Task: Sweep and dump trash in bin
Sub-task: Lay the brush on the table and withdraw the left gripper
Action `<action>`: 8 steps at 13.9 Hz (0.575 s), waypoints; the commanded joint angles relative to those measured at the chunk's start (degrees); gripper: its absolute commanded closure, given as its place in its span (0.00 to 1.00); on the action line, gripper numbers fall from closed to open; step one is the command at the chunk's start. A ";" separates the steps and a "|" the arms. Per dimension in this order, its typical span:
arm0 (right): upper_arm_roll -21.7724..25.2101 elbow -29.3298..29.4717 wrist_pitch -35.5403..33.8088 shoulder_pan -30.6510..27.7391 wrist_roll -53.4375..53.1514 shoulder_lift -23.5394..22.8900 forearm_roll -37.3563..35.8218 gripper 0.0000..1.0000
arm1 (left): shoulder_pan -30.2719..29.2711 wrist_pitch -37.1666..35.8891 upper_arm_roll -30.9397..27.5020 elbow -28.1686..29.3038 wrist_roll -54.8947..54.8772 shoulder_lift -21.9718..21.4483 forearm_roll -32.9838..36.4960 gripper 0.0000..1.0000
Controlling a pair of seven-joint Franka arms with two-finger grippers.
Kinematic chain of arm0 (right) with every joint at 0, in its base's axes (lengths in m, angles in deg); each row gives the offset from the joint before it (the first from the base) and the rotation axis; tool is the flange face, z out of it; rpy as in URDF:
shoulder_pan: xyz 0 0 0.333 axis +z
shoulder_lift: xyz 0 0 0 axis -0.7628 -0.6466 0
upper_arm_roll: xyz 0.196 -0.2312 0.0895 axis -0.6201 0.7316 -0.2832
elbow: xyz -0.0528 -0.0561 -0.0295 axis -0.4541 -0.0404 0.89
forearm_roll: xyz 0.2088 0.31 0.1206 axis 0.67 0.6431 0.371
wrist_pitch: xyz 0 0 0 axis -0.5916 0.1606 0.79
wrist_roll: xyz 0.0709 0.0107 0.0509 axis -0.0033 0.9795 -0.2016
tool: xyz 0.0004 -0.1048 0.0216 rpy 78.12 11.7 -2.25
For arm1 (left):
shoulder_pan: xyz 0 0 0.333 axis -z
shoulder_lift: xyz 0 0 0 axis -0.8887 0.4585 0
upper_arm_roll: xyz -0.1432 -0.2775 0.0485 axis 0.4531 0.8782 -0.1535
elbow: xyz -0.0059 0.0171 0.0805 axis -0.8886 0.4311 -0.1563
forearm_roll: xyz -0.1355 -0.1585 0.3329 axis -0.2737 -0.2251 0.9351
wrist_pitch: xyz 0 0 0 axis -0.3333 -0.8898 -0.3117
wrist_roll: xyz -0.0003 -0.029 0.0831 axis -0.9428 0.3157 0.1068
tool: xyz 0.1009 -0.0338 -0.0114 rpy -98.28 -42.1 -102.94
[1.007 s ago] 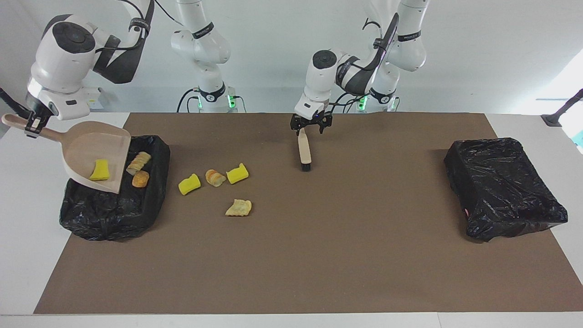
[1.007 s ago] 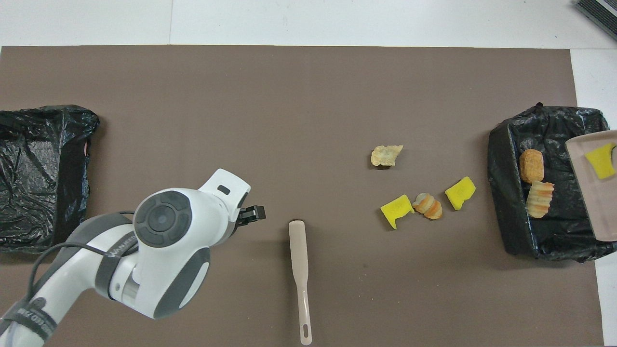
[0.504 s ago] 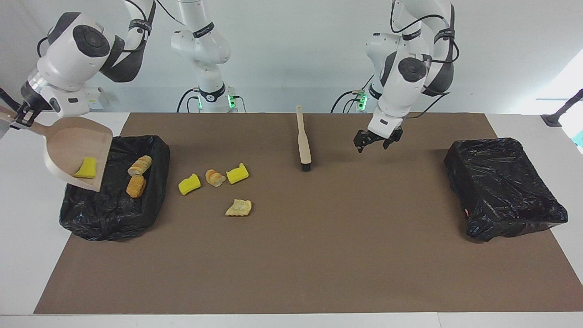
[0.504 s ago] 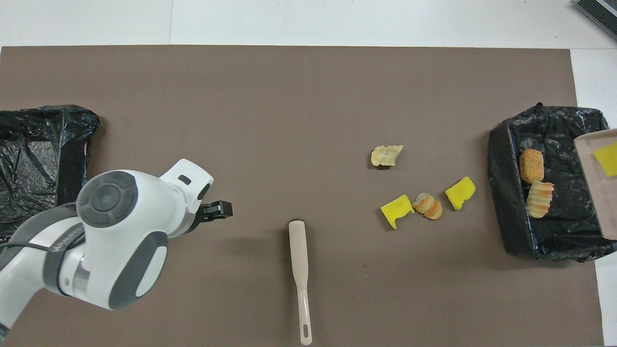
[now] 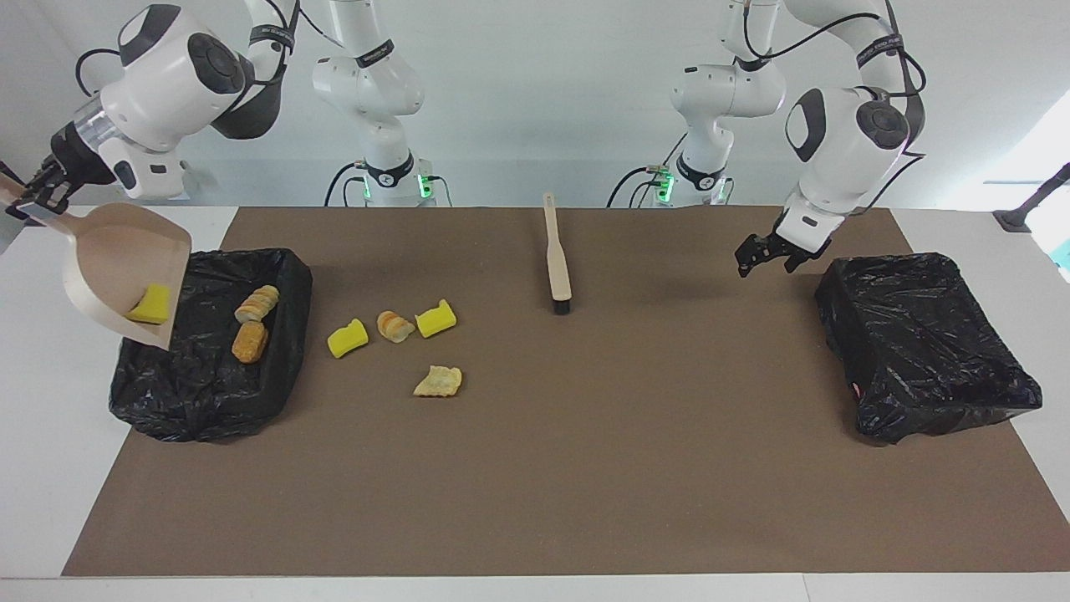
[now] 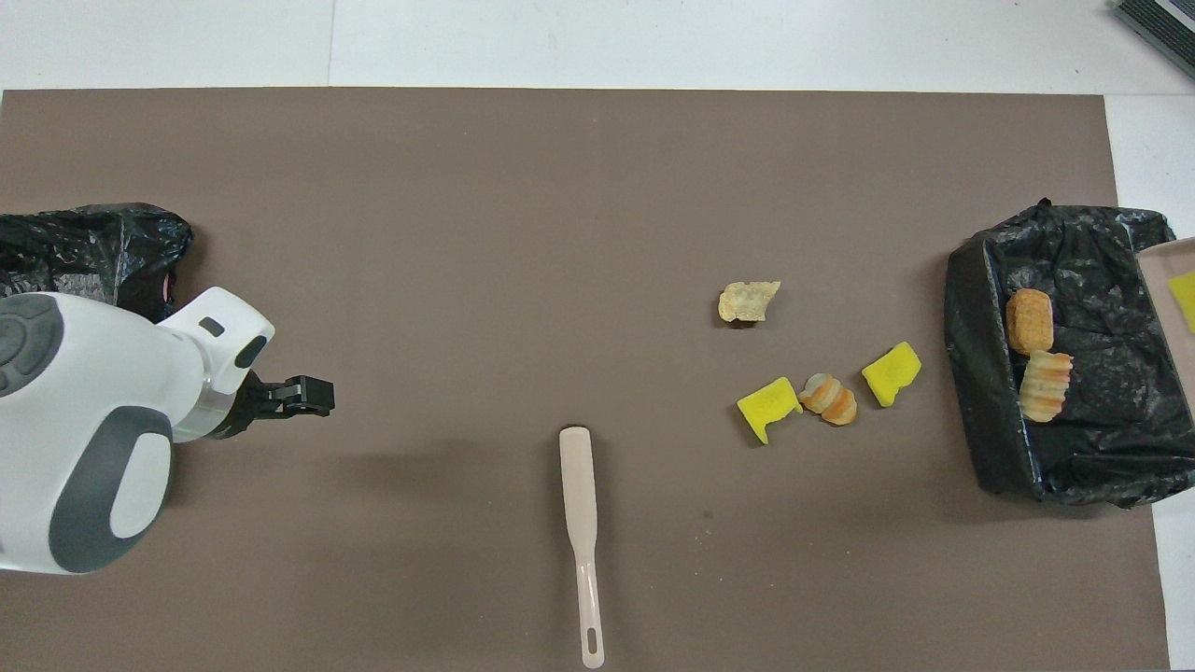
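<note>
**Four scraps on the tabletop, one clinging to the pan**

Up over the right arm's end of the tabletop (image 5: 585, 460), the right pincer (image 5: 38, 191) is clamped on the handle of the dustpan (image 5: 117, 251). The pan is tipped mouth-down above the bin (image 5: 209, 410). One yellow sponge piece (image 5: 150, 303) sits at the pan's lip, not yet out. Two bread chunks (image 5: 250, 341) lie in the bin. So this looks like the dump step, nearly finished: a steeper tilt or a shake should drop that last piece.

Beside the bin, four loose scraps (image 5: 394, 325) wait on the tabletop: two yellow, two bready, one a little farther from the robots.

Mid-table, the brush (image 5: 557, 266) lies flat, nobody holding it.

On to the left pincer (image 5: 765, 255): fingers apart, holding nothing, hanging over the tabletop near the second bin (image 5: 928, 351). For the next sweep, it'll need to take up that brush while the pan comes down beside the scraps.
</note>
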 commanded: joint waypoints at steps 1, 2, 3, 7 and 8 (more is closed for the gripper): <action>-0.11 -2.94 -2.55 1.95 -3.99 2.85 -4.43 1.00 | -4.54 -0.94 0.59 -1.09 -5.88 -0.07 0.90 0.00; -0.11 -3.73 -2.56 2.65 -5.48 3.21 -5.32 1.00 | -5.35 -0.58 0.51 -1.62 -7.82 0.19 0.90 0.00; -0.11 -3.91 -2.47 2.66 -6.19 2.86 -5.93 1.00 | -6.05 -0.58 0.51 -2.75 -9.49 0.54 0.90 0.00; -0.20 -9.71 -1.94 3.45 -14.19 2.42 -8.13 1.00 | -8.17 -3.99 0.51 -13.20 -11.18 4.05 0.90 0.00; -0.20 -9.46 -2.46 3.54 -13.68 2.33 -8.92 1.00 | -8.08 -6.88 0.51 -17.14 -11.09 4.84 0.90 0.00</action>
